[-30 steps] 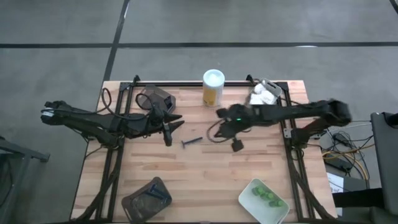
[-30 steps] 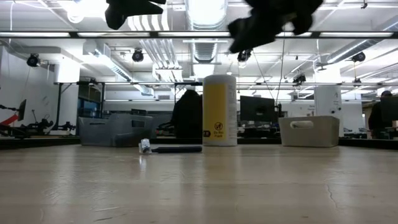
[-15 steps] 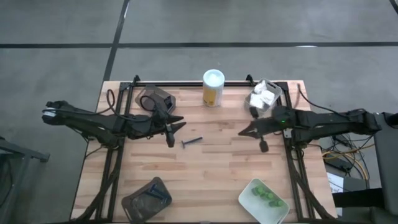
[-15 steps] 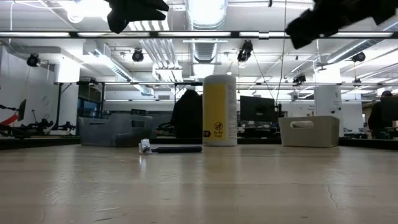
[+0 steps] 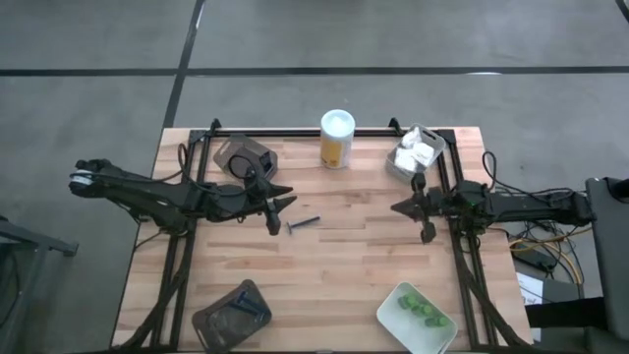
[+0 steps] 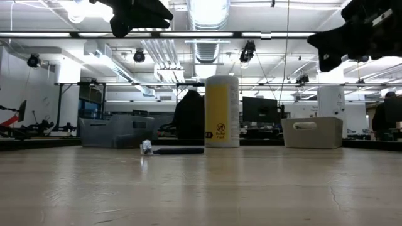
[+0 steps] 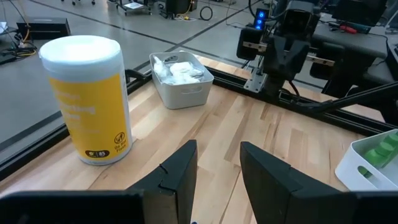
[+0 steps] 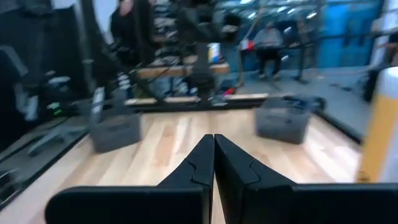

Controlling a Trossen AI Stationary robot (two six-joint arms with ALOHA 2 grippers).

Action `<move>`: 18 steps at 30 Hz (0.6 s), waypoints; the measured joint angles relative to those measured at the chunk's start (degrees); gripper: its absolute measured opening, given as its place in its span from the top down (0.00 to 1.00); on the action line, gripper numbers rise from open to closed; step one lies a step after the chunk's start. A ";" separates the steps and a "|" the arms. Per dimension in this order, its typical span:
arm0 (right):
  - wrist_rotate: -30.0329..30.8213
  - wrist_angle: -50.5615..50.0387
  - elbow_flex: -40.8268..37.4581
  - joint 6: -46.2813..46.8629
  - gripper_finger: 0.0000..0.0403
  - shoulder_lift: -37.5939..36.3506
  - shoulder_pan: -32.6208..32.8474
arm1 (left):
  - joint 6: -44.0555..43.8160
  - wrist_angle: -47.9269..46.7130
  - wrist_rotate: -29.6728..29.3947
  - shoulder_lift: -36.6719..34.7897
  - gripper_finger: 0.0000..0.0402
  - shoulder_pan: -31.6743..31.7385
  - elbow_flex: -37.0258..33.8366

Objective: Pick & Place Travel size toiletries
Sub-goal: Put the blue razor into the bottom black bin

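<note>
While both arms hang above the wooden table (image 5: 324, 265), we take the yellow bottle (image 5: 336, 139) as our landmark; it stands upright at the table's far edge, near the middle. Our left gripper (image 5: 275, 208) hovers in front of the bottle and to its left, its fingers (image 7: 177, 177) spread apart with nothing between them. Just beside that gripper, on the bottle's near side, a dark-handled razor (image 5: 303, 224) lies flat on the wood. Our right gripper (image 5: 421, 214) sits to the bottle's right and nearer us, its fingers (image 8: 198, 167) pressed together and empty. A pale tray (image 5: 398, 165) of white packets (image 5: 417, 150) stands to the bottle's right at the far edge. A dark tray (image 5: 244, 154) lies to the bottle's left. Well in front of the bottle, a white tray (image 5: 393, 317) holds green pieces (image 5: 420, 309), and another dark tray (image 5: 216, 323) holds a razor.
</note>
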 joint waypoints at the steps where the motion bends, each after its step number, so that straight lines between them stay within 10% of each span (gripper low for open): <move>1: 1.19 0.64 -0.85 -0.25 0.98 -0.91 0.00 | 0.00 0.00 0.00 0.00 0.68 0.00 0.00; 13: 4.43 -2.27 -4.90 -6.92 0.98 -10.92 -0.02 | 2.97 -0.22 0.45 1.82 0.68 0.09 0.00; 18: 4.41 -5.65 -4.90 -4.06 0.98 -12.24 -0.02 | 1.12 -7.07 9.54 5.94 0.68 1.11 2.14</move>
